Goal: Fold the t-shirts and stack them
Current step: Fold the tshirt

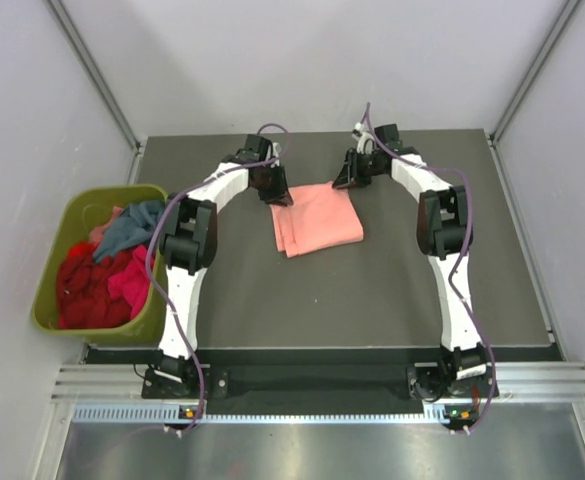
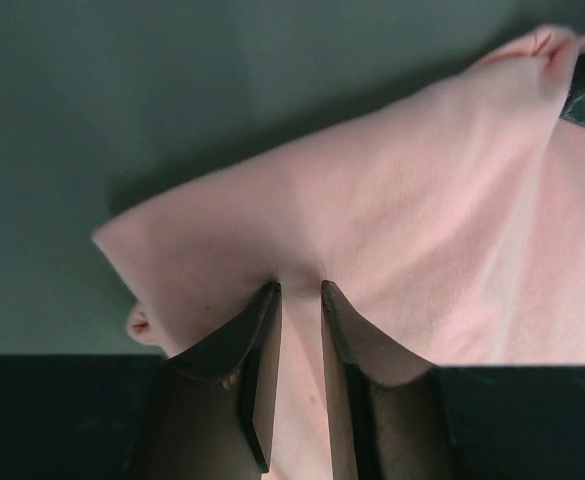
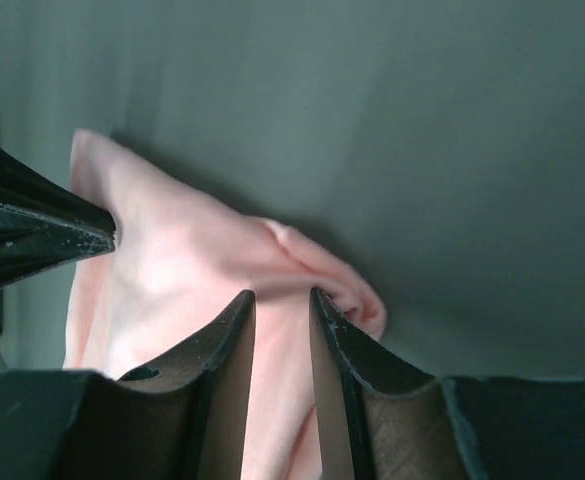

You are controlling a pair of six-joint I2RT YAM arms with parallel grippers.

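salmon-pink t-shirt (image 1: 317, 222), one alone, lies folded at the far middle of the dark grey table (image 1: 372, 290). two grippers are at its far edge: the left gripper (image 2: 299, 290) at the left corner, the right gripper (image 3: 282, 295) at the right, narrow fingers slightly parted. a red shirt (image 1: 87, 290), a magenta shirt (image 1: 130, 280) and a teal shirt (image 1: 127, 228) are heaped in one olive-green bin (image 1: 47, 280) beside the table's left edge. pale walls (image 1: 32, 120) close in three sides.

One folded t-shirt (image 1: 317, 220) on surface (image 1: 372, 300), bin (image 1: 47, 290) to the left.
T-shirt lies mid-surface toward the far side; left pincer (image 2: 299, 289) at its far-left corner, right pincer (image 3: 282, 294) at its far-right corner, each pair of fingers slightly parted. Bin sits beside the surface's left edge, loose t-shirts (image 1: 97, 285) heaped inside.
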